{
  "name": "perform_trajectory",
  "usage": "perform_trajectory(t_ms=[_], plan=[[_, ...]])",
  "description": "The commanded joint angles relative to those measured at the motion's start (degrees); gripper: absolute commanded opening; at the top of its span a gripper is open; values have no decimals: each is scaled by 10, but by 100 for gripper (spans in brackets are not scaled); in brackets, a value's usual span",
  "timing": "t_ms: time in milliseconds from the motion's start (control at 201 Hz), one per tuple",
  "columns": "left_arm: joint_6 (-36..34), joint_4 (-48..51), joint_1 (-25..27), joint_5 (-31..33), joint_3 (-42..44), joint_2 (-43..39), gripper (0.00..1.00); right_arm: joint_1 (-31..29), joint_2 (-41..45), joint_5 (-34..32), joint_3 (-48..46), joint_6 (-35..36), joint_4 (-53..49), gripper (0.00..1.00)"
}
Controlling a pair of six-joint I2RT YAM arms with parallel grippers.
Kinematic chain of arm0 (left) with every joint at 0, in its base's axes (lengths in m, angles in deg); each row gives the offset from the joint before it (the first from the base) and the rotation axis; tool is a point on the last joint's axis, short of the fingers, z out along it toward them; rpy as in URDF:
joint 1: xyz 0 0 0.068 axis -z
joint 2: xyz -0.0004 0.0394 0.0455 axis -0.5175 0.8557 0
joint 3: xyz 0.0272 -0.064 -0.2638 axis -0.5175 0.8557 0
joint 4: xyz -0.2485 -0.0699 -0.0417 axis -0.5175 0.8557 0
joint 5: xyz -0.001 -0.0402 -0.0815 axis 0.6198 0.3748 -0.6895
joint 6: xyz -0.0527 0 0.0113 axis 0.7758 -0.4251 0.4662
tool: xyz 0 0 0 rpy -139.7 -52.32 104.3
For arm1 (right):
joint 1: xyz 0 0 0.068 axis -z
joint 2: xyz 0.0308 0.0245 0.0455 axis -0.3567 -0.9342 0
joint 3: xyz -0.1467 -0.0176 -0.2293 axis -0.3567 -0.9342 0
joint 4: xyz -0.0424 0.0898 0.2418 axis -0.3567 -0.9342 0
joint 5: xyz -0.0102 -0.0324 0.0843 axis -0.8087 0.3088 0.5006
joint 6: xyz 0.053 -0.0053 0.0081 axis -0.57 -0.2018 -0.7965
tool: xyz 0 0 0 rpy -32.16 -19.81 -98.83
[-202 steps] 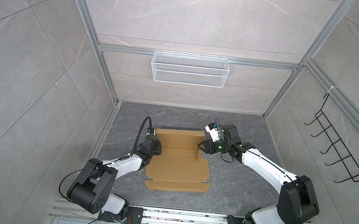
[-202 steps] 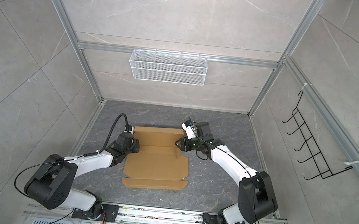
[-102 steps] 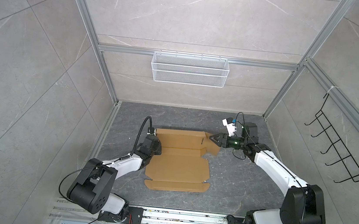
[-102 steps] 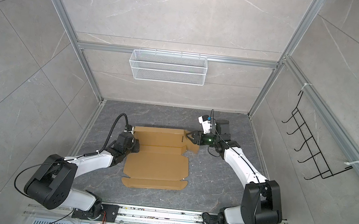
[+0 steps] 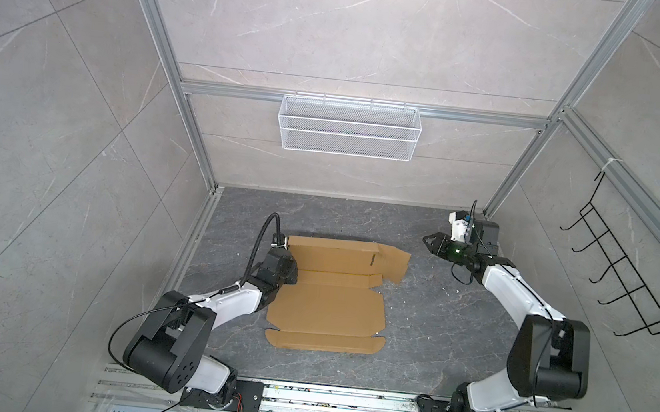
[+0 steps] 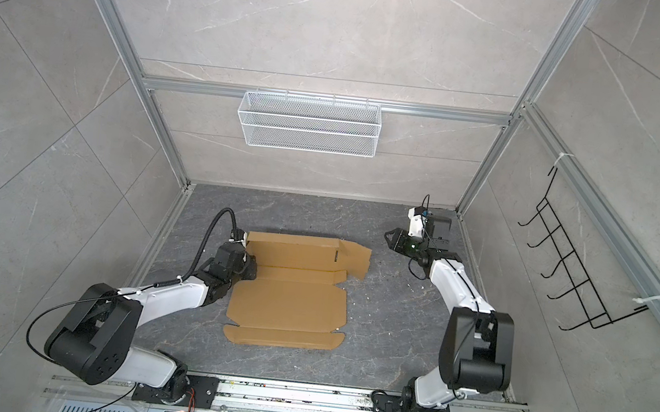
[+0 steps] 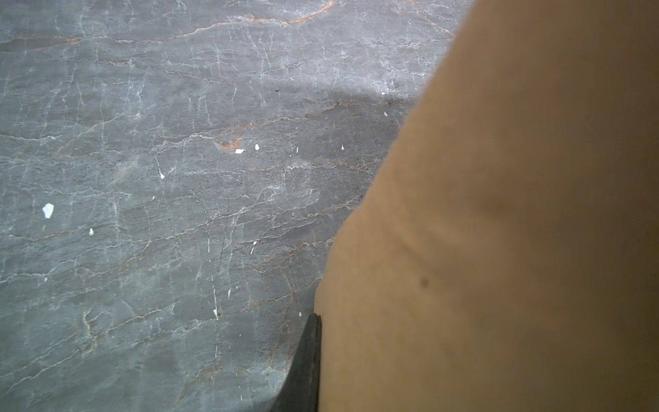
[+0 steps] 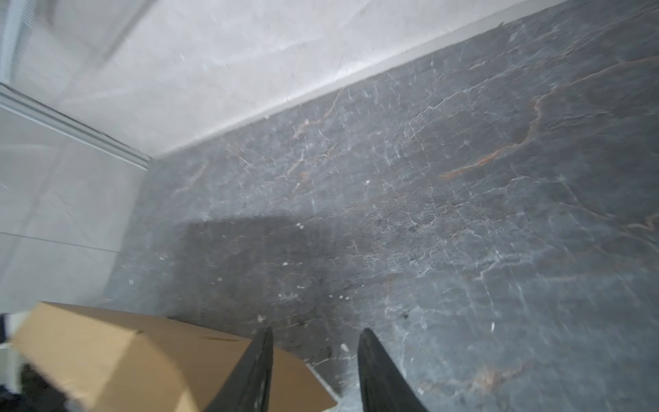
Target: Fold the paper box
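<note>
Around the work area stand pale grey stone-look walls framed in aluminium posts, with a white wire basket (image 5: 348, 133) hung on the back wall and a black hook rack (image 5: 621, 283) on the right wall. The tabletop (image 5: 431, 334) is dark grey with pale veins and a scatter of small white chips.

Near the tabletop's middle, somewhat toward its left edge, lies the paper box (image 5: 330, 307), mostly an unfolded brown sheet. Its panels follow one another from the near edge toward the far edge: a narrow flap nearest, then the large panel, a thin strip, and a far panel that looks raised off the surface. Each panel's long side runs left to right, parallel to the far edge. A side flap (image 5: 395, 264) at the far right corner of the sheet sticks out toward the tabletop's right edge.

The left tool (image 5: 286, 271) sits at the sheet's far left corner, clamped on the cardboard; in the left wrist view one dark finger (image 7: 310, 356) lies against the cardboard edge and the other is hidden behind it.

The right tool (image 5: 429, 240) hangs toward the far right corner, clear of the side flap, its fingers (image 8: 378, 371) apart and holding nothing.
</note>
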Motion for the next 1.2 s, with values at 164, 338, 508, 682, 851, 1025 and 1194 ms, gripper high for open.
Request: perform_trajectory(t_ms=[164, 338, 508, 682, 851, 1025, 1194], plan=[[-33, 14, 3, 2, -18, 9, 0, -60, -58, 41, 17, 128, -29, 42], [-27, 25, 4, 7, -24, 8, 0, -90, -38, 59, -14, 174, -63, 41], [-25, 37, 4, 11, -29, 5, 0, -108, 11, 51, -54, 189, -94, 41], [-24, 38, 4, 9, -31, 7, 0, -150, 32, 23, -40, 221, -159, 41], [-26, 43, 4, 11, -33, 2, 0, -185, 51, -35, -19, 251, -231, 40], [-23, 40, 4, 9, -33, 8, 0, -207, 82, -34, -40, 222, -197, 42], [-19, 39, 4, 4, -34, 13, 0, -227, 81, -56, -81, 188, -64, 46]])
